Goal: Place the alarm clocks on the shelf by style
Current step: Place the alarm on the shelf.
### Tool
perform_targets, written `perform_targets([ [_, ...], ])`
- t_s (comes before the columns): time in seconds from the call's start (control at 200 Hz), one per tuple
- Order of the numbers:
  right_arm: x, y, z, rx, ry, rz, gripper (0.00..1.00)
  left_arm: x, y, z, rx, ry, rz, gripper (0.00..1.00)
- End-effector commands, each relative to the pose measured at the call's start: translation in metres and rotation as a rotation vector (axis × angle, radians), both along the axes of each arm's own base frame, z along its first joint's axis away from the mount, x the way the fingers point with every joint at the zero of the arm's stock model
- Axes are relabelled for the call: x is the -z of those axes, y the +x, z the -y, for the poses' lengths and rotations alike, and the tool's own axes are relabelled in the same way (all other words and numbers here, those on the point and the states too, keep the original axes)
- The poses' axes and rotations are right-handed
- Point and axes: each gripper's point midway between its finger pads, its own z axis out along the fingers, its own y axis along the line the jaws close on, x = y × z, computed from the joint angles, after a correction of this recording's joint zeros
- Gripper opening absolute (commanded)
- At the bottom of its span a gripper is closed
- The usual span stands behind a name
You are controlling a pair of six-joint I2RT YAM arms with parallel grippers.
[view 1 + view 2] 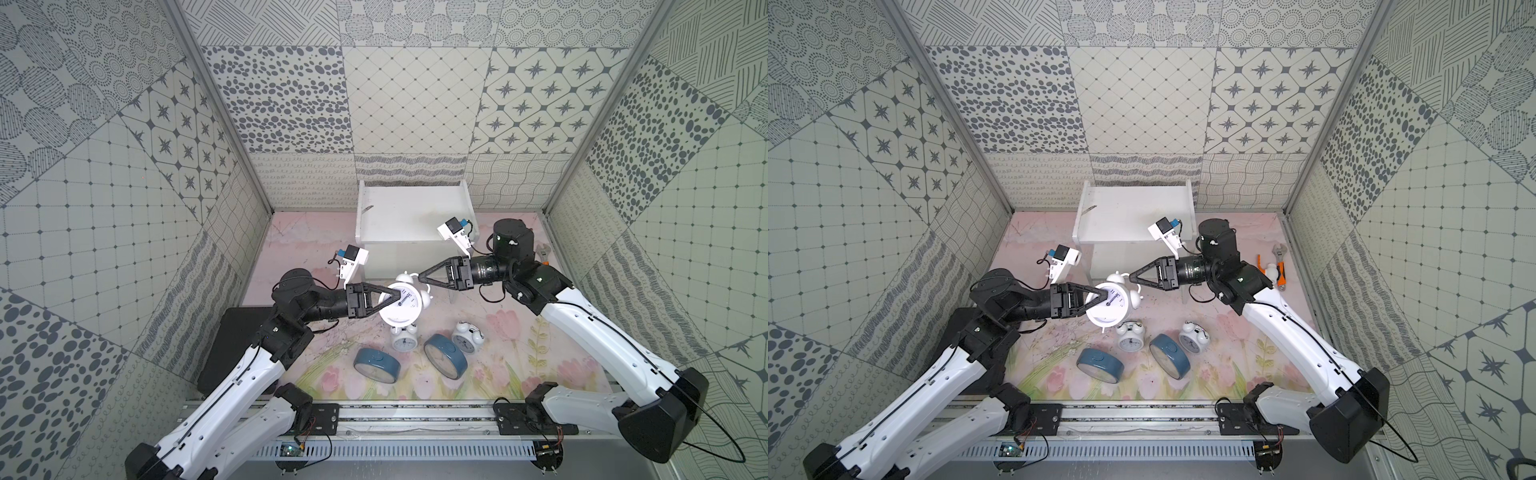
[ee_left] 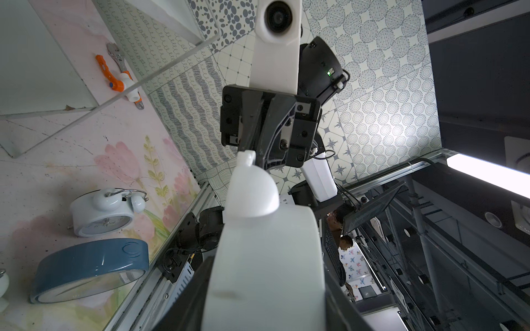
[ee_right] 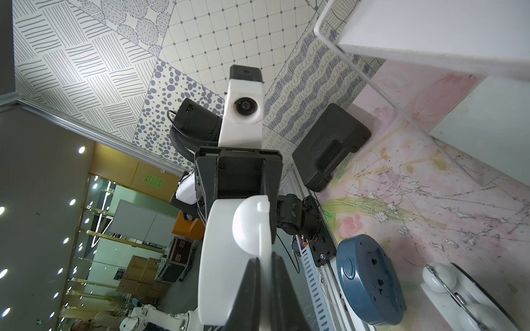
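Black numerals 11, 12 and 1 show on the white twin-bell clock [image 1: 395,316], held aloft just before the white shelf [image 1: 411,208]. The left gripper [image 1: 400,296] has its jaws closing across face and back; the right gripper [image 1: 420,277] has its jaws closed on the thin handle. Below, two blue-cased clocks [image 1: 376,365] and two more white twin-bell clocks [image 1: 404,340] sit on the floral surface [image 1: 519,332].

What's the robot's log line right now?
left end effector: closing on white clock | right end effector: shut on its handle | shelf: no clocks
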Motion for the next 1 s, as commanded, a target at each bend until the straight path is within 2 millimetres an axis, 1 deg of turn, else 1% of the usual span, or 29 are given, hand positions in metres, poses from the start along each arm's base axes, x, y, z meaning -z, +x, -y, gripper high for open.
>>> perform_targets([
  [0.0,-0.007,0.012,0.000,0.048,0.022,0.058,0.04,-0.014,0.006,0.000,-0.041,-0.054,0.062,0.44],
  [0.085,-0.006,0.014,0.000,0.062,0.019,0.057,0.06,-0.015,0.011,-0.001,-0.063,-0.077,0.054,0.38],
  [0.165,-0.004,0.017,0.001,0.087,0.012,0.046,0.15,-0.015,0.015,0.000,-0.077,-0.095,0.043,0.36],
  [0.205,-0.004,0.020,0.001,0.107,0.007,0.039,0.24,-0.015,0.017,-0.001,-0.087,-0.103,0.041,0.35],
  [0.31,-0.003,0.030,0.008,0.201,-0.023,0.037,0.55,-0.015,0.024,-0.003,-0.128,-0.126,0.032,0.32],
  [0.365,-0.002,0.036,0.014,0.272,-0.026,0.043,0.65,-0.016,0.029,-0.005,-0.159,-0.141,0.029,0.31],
  [0.38,-0.002,0.038,0.016,0.296,-0.026,0.041,0.74,-0.016,0.030,-0.005,-0.166,-0.144,0.027,0.31],
  [0.395,-0.002,0.038,0.018,0.315,-0.023,0.042,0.77,-0.015,0.032,-0.006,-0.175,-0.147,0.026,0.30],
  [0.495,-0.003,0.040,0.027,0.424,0.058,0.032,0.83,-0.013,0.042,-0.009,-0.236,-0.165,0.011,0.30],
  [0.555,-0.006,0.034,0.026,0.451,0.121,0.026,0.86,-0.014,0.046,-0.012,-0.265,-0.194,0.005,0.30],
  [0.585,-0.004,0.030,0.026,0.459,0.132,0.023,0.87,-0.016,0.048,-0.013,-0.277,-0.211,0.003,0.30],
  [0.715,-0.002,0.014,0.018,0.461,0.190,0.023,0.90,-0.019,0.053,-0.019,-0.322,-0.249,0.002,0.29],
  [0.78,-0.005,0.008,0.014,0.446,0.214,0.019,0.91,-0.020,0.055,-0.020,-0.338,-0.250,0.007,0.29],
  [0.876,-0.001,0.005,0.005,0.424,0.199,0.009,0.92,-0.017,0.057,-0.021,-0.348,-0.243,0.006,0.29],
  [0.996,0.003,0.006,-0.006,0.400,0.180,-0.006,0.89,-0.018,0.057,-0.021,-0.350,-0.251,0.003,0.29],
])
